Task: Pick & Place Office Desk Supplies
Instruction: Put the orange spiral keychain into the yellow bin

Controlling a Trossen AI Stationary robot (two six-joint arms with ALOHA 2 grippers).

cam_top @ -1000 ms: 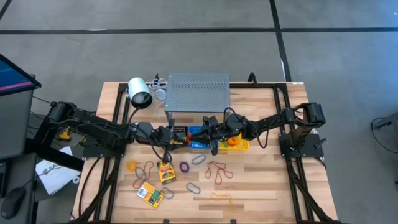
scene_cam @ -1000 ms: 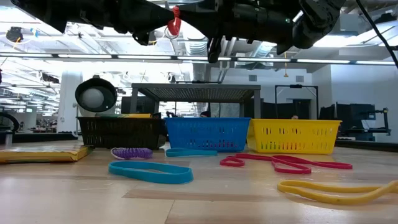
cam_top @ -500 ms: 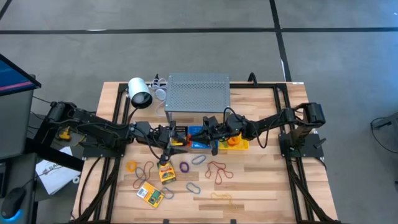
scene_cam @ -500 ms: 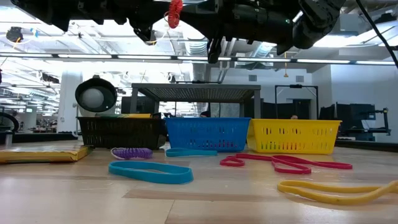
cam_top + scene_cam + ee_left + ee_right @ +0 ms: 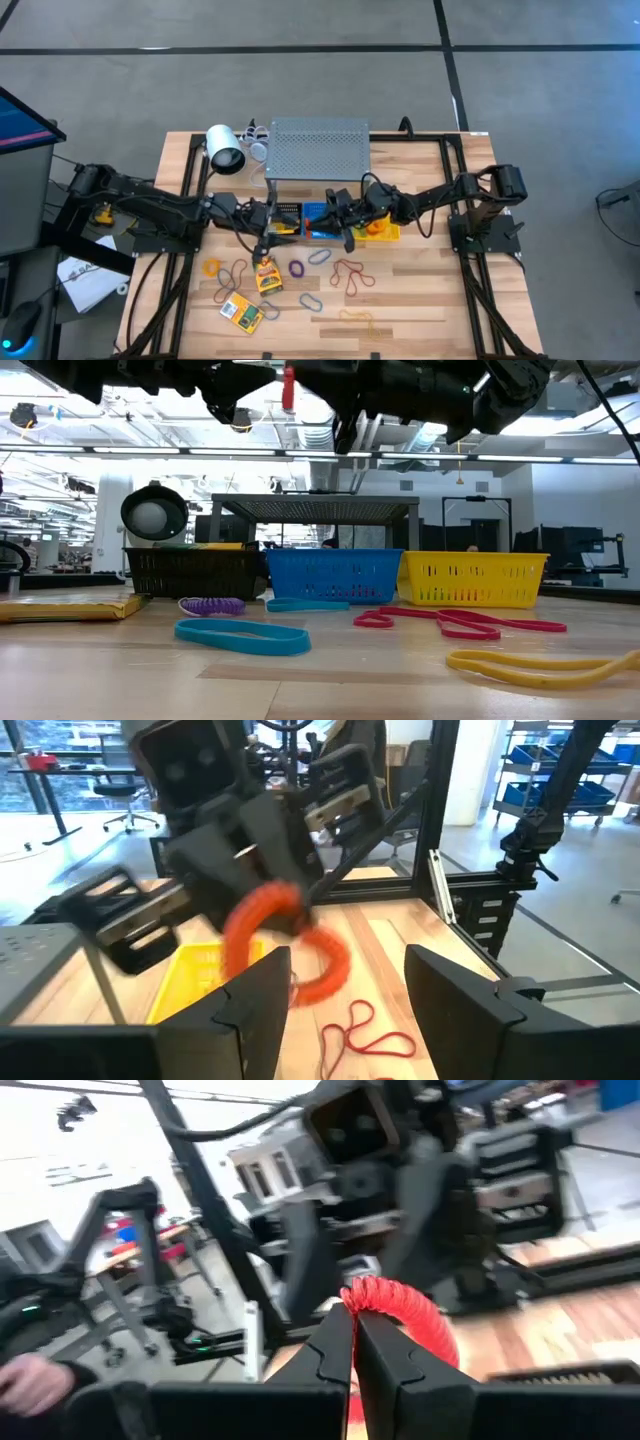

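Note:
A red-orange band loop (image 5: 285, 945) hangs in the air above the baskets at mid-table, high up in the low view (image 5: 288, 378). My right gripper (image 5: 357, 1342) is shut on it. My left gripper (image 5: 350, 995) faces it from the table's left, open, with its fingertips short of the band and not touching it. Other office desk supplies lie on the near half of the table: yellow-and-green packs (image 5: 268, 278) and thin band loops (image 5: 350, 275). My right gripper pinches the band loop at one spot on its rim (image 5: 352, 1292) between its two fingertips. It comes roughly level from the table's right side. The rest of the loop (image 5: 420, 1315) curves out beyond the fingertips, clear of the baskets and the table.
Below the grippers a black basket (image 5: 190, 572), a blue basket (image 5: 333, 575) and a yellow basket (image 5: 470, 578) stand in a row. Behind them are the grey perforated shelf (image 5: 318, 150) and a white lamp-like cylinder (image 5: 224, 150). Teal (image 5: 243, 635), red (image 5: 460, 622) and yellow (image 5: 540, 665) bands lie in front.
My left gripper has opened and let go of the red-orange band, then drawn back a little toward the table's left edge. The band has stayed in my shut right gripper and has risen slightly.

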